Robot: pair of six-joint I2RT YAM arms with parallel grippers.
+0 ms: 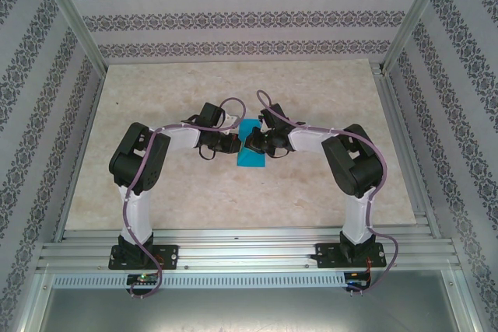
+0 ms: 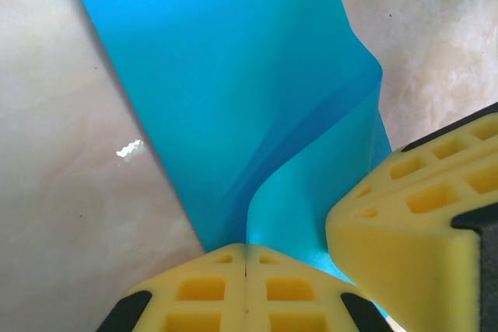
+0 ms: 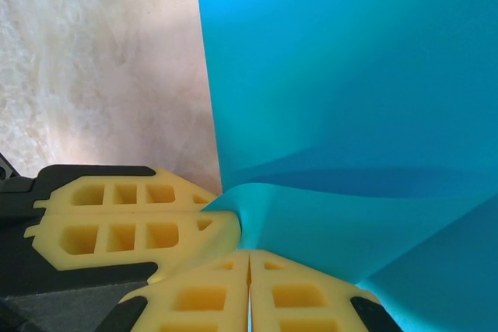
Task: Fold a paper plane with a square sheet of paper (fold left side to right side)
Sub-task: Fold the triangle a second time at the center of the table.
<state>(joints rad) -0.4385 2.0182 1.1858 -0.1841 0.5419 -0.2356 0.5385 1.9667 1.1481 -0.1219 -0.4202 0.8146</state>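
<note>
From above, you see the blue sheet of paper [image 1: 250,157] at the middle of the desk [image 1: 194,200], between both arms. In your left wrist view, the left gripper [image 2: 246,253] is pinched tight on its lifted fold. In your right wrist view, the right gripper [image 3: 249,258] is clamped on it likewise.

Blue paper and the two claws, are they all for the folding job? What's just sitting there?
For the job:
- blue paper, partly folded
- left claw, shut on the paper
- right claw, shut on the paper

Just there:
- table
- patterned walls
- metal frame
</note>
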